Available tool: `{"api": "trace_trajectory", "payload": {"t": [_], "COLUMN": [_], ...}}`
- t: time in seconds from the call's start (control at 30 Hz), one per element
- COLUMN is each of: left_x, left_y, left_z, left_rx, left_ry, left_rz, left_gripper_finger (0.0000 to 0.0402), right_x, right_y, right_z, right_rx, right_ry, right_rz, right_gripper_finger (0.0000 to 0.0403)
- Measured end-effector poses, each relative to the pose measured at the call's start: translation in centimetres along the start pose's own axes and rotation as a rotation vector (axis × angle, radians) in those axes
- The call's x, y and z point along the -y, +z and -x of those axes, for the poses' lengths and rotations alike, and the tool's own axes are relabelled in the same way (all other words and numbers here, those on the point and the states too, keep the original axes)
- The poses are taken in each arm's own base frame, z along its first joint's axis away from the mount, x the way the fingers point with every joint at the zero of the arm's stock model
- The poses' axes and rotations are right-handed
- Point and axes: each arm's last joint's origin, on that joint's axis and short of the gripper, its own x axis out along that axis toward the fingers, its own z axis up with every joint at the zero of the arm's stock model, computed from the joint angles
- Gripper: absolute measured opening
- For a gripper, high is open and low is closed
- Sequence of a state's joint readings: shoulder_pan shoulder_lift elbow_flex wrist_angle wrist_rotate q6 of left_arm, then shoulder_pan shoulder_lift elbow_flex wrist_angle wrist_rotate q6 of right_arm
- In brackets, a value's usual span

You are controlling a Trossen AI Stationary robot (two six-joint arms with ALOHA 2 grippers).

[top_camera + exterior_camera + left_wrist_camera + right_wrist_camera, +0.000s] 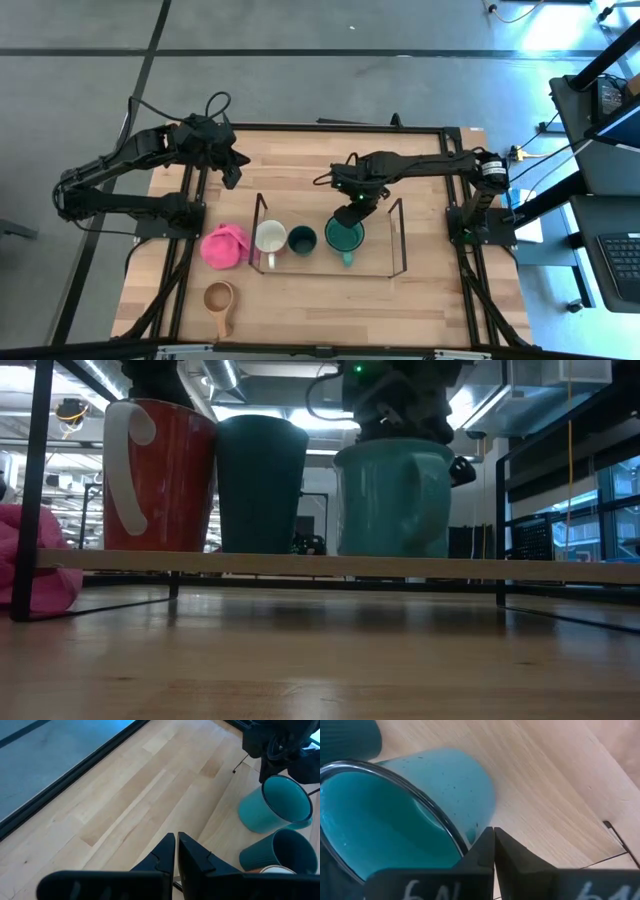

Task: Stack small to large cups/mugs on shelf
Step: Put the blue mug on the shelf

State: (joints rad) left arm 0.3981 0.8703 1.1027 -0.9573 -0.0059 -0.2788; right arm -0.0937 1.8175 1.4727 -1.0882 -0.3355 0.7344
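I am watching the left hand [232, 170] idling over the bare far-left part of the table [300, 150], its fingers pinched together on nothing. Moving rightward, the pink lump [224, 246] is lying just outside the left end frame of the shelf [398, 238]. Near the front edge, below the lump, the wooden cup [218, 298] is sitting alone on the table, well apart from the rack.

On the shelf, three cups are standing in a row: the white-rimmed mug [270, 240] at the left end, the small green cup [302, 240] beside it, then the teal mug [344, 236]. The right hand [358, 208] is hovering at the far rim of the teal mug, fingers clenched tight. In the right wrist view the tips meet just outside the rim with no wall between them, so I am judging the mug not gripped.

I am reckoning the task about three-quarters along: three cups are shelved and the wooden one is left. The order also looks doubtful to me, as the smallest cup is standing in the middle.

The low view is showing what the overhead one hides: all three cups resting upright on the shelf board, with the white handle facing the camera. Only the overhead view is showing the wooden cup. The left wrist view is catching the teal and green cups at its right edge.
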Motion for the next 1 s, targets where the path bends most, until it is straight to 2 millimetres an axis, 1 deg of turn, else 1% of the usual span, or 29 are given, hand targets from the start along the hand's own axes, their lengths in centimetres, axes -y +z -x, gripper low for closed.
{"api": "trace_trajectory", "payload": {"t": [0.2, 0.57, 0.83, 1.0], "left_x": [0.0, 0.0, 0.0, 0.0], "left_y": [0.0, 0.0, 0.0, 0.0], "left_z": [0.0, 0.0, 0.0, 0.0], "left_rx": [0.000, 0.000, 0.000, 0.000], "left_ry": [0.000, 0.000, 0.000, 0.000], "left_rz": [0.003, 0.026, 0.027, 0.026], "left_gripper_finger": [0.0014, 0.0014, 0.0014, 0.0014], "right_x": [-0.4, -1.1, -1.7, -1.7], "right_y": [-0.3, -0.2, -0.8, -1.1], "right_z": [-0.2, -0.3, -0.6, -0.7], "right_rx": [-0.001, 0.037, 0.027, 0.015], "right_ry": [0.002, 0.041, 0.035, 0.024], "right_rz": [0.003, 0.003, 0.021, 0.014], "right_gripper_finger": [0.0004, 0.0004, 0.0005, 0.0005]}}
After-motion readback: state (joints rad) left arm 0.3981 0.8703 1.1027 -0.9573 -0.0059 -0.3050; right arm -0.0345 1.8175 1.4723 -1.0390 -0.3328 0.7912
